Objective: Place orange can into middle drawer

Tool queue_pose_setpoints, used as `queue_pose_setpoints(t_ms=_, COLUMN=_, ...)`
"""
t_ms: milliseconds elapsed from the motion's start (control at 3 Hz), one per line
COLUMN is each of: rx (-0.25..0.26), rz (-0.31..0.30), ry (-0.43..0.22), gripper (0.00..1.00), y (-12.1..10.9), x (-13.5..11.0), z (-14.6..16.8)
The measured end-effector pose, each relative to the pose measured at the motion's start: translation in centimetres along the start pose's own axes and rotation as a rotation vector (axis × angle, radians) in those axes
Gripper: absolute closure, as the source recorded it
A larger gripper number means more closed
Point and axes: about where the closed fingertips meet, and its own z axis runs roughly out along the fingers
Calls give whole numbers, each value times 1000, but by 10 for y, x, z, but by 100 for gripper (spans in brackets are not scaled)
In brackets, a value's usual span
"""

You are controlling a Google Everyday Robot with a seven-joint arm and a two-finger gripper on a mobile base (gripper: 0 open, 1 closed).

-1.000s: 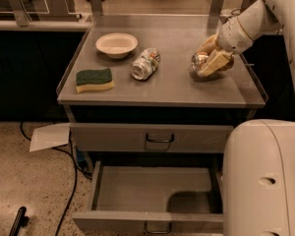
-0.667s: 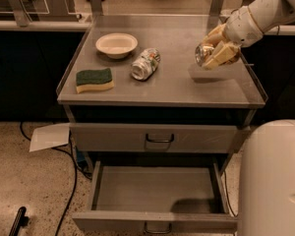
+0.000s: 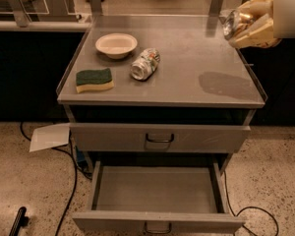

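The small shiny orange-gold can, clamped on its side in the pale two-finger gripper above the grey metal tabletop's far right edge, is held well apart from the wide grey middle drawer, which stands open below, nearer and leftward.

Gripper at upper right corner of frame. Two thick fingers, pale tan to yellowish, matte and rubbery-looking, rounded edges, narrowing to blunt tips on left side. Upper finger brighter, catching warm light; lower finger wedge-shaped, shaded darker along underside. Right of fingers, wrist segment: plain white shell, smooth, cylinder-like, partly covered by blurred patch with straight vertical left edge, faint grey shading toward bottom, cut off by top and right borders of frame
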Motion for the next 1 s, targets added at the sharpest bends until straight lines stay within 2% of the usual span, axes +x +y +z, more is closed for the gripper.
queue_pose_setpoints(t_ms=333, rx=52, rz=31, ry=-6, gripper=100, y=9, x=4, z=-8)
queue_pose_setpoints(t_ms=667, rx=52, rz=31, ry=-7, gripper=100, y=9, x=5, z=-8)
queue_pose_setpoints(t_ms=1000, rx=53, rz=3, ry=-32, gripper=100, y=12, x=-3, z=-4)
